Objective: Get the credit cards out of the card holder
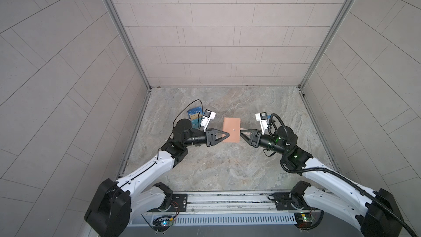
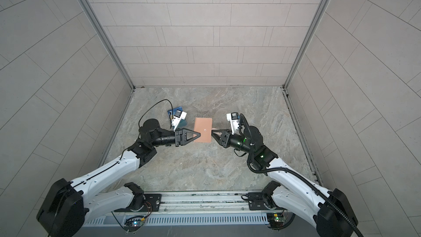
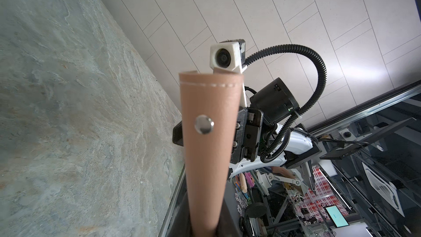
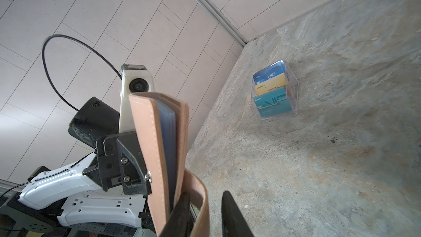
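A tan leather card holder (image 1: pixel 231 131) is held up off the middle of the table between two robot arms. It is nearly closed, its flat cover with a silver snap button (image 1: pixel 234 130) facing up. The left gripper (image 1: pixel 224 136) clamps its 9 o'clock edge. At its 3 o'clock edge is the right gripper (image 1: pixel 242 132). In the right wrist view this gripper's (image 4: pixel 205 199) jaws stand narrowly apart, and the leather tab (image 4: pixel 198 192) curls between them against one finger, with a gap to the other. Between the covers, the edges of blue-grey sleeves (image 4: pixel 168 133) show. Whether credit cards sit in them cannot be told.

At about 10 o'clock from the card holder, a clear stand (image 4: pixel 293 87) rests on the table. It holds three tiers: a blue card (image 4: pixel 270 74) at the back, a gold card (image 4: pixel 271 86), and a teal card (image 4: pixel 273 104) in front.

The table (image 1: pixel 227 167) is mottled grey-green stone with rusty streaks. Pale tiled walls (image 1: pixel 227 42) enclose it on three sides, and a metal rail (image 1: pixel 227 201) runs along the 6 o'clock edge.
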Controlling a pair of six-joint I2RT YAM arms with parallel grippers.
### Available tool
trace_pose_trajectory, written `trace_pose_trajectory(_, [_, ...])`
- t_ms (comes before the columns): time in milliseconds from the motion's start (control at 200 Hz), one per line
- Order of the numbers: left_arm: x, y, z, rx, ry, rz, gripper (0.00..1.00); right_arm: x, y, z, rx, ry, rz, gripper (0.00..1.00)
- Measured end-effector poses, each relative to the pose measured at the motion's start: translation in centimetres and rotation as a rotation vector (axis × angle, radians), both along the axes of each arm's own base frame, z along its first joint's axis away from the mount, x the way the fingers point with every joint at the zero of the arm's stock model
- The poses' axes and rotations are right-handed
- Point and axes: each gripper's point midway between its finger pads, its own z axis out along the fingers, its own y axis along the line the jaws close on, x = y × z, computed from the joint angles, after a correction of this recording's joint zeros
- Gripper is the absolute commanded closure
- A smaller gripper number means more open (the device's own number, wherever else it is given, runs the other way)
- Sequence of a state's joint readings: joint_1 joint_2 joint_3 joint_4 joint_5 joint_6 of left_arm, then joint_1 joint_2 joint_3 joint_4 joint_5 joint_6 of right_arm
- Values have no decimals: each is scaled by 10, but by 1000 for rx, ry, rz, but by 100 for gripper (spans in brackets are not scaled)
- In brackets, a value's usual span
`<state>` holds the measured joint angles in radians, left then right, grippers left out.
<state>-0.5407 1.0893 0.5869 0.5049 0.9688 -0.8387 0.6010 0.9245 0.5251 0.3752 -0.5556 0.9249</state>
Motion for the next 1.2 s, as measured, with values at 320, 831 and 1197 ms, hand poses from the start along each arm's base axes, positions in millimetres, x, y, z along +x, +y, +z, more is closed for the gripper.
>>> trace_pose_trajectory(320, [3, 6, -3, 13, 5, 13, 88, -2, 0, 3, 7, -9, 5, 73])
trace_pose_trajectory(831, [1, 6, -4, 18, 15, 2, 87, 3, 9, -11, -8, 26, 27, 77])
trace_pose_trajectory(1197, [-1, 6, 2, 3, -5, -14, 86, -1, 14, 7, 55, -7, 70, 74])
